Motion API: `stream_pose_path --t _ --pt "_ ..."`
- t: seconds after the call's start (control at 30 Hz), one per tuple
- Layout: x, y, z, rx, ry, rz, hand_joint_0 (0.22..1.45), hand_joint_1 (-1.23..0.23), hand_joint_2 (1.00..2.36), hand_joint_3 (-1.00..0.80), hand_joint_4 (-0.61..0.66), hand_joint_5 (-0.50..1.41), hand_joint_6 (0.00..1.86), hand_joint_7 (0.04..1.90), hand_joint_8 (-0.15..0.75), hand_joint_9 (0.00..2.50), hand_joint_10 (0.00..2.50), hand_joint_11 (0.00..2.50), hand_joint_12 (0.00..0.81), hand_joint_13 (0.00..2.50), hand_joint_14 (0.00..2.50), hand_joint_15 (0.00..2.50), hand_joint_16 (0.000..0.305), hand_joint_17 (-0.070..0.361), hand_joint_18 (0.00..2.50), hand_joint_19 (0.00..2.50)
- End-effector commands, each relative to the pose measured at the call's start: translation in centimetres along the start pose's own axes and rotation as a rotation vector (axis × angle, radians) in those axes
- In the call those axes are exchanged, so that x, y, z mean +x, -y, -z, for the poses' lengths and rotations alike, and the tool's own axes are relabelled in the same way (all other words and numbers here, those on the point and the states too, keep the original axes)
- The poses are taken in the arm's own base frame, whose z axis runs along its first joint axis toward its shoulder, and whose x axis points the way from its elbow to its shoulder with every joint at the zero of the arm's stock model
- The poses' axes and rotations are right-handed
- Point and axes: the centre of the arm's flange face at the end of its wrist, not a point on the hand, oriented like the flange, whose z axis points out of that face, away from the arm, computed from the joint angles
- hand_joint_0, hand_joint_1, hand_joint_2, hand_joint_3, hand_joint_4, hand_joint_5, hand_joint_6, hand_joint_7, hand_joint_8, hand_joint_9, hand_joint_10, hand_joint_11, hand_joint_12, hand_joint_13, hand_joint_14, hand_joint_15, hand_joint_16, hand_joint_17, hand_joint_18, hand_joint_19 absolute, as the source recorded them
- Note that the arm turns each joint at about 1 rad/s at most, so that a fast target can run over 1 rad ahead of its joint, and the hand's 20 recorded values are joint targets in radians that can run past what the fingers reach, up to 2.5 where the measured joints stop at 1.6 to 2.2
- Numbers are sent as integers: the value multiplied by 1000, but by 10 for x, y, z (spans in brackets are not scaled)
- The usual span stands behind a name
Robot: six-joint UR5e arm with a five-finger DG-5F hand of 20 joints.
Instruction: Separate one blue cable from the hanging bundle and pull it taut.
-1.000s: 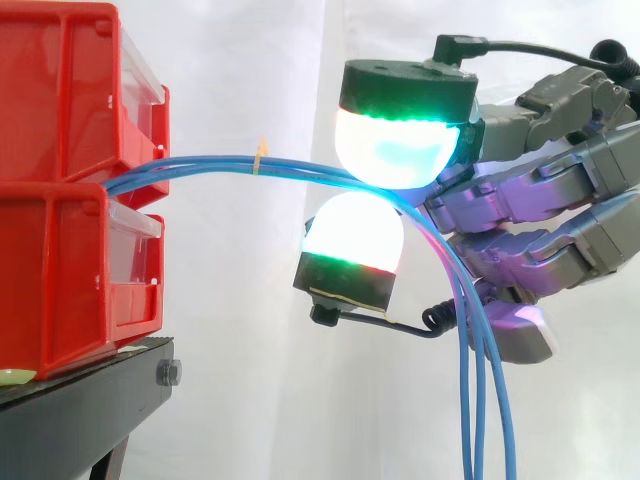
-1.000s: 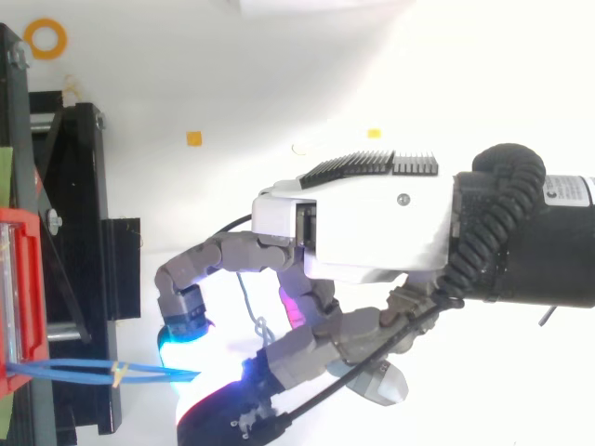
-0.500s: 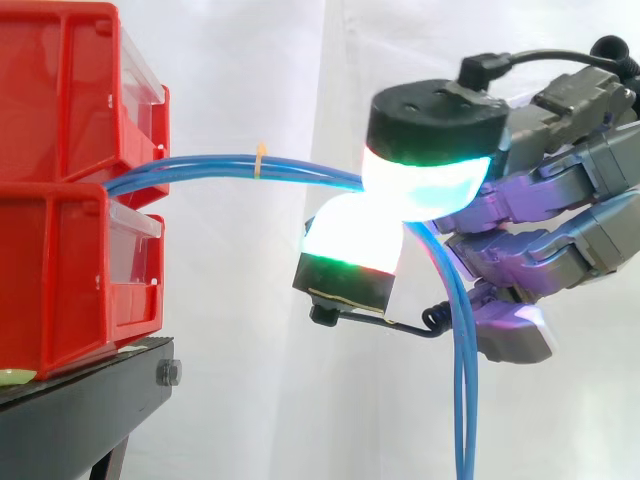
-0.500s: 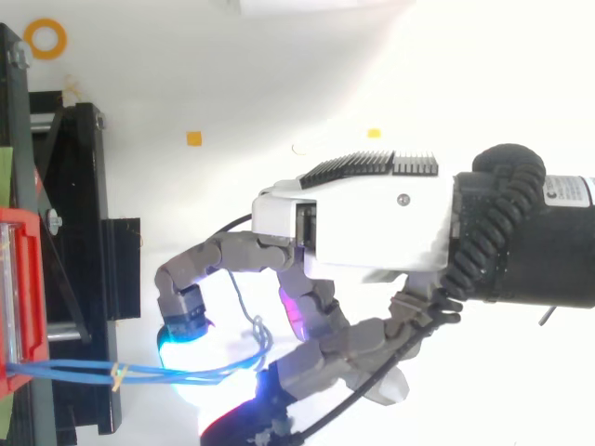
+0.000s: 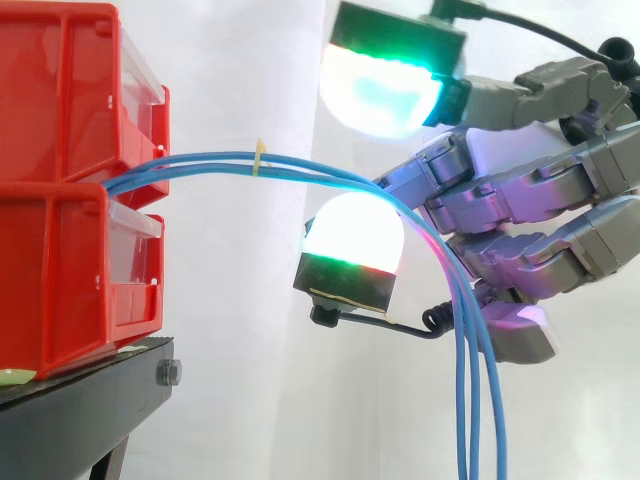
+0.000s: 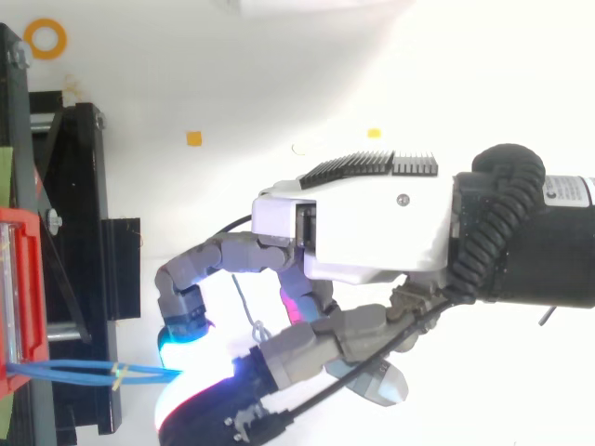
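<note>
The white curtain (image 5: pixel 250 400) leaves open room between the stand's edge and the hand. At the left, a black stand (image 5: pixel 90 405) carries two stacked red bins (image 5: pixel 60 260); their contents cannot be told. The hand (image 5: pixel 540 200) reaches in from the right with its pads (image 5: pixel 380 90) spread apart (one high, one low), pinching nothing. The blue cables (image 5: pixel 320 172) leave the gap between the bins, arch just over the lower pad, then hang before the other fingers. A yellow tie (image 5: pixel 260 158) binds them near the bins.
</note>
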Motion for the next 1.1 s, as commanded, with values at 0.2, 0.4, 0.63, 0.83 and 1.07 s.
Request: stream_pose_path --t 0.2,0.4,0.63,0.83,1.07 --pt "0 2 1 11 -2 3 731 -664 1009 -397 117 149 503 1294 179 2246 30 771 330 1724 24 1144 44 98 1111 879" --pt "-1 1 1 10 -1 2 744 -703 1015 -307 119 149 503 1306 187 2249 33 781 340 1730 23 1151 43 97 1113 905" --pt "0 2 1 11 -2 3 712 -808 1015 -214 63 151 503 1310 222 2237 33 808 352 1727 23 1135 47 106 1131 856" --pt "1 1 1 9 -3 3 698 -966 1014 -254 112 149 501 1333 230 2218 32 809 348 1712 24 1136 47 106 1114 849" --pt "1 1 1 9 -3 3 444 -696 1000 -500 148 153 502 1319 222 2278 31 762 390 1765 22 1102 55 123 1198 793"
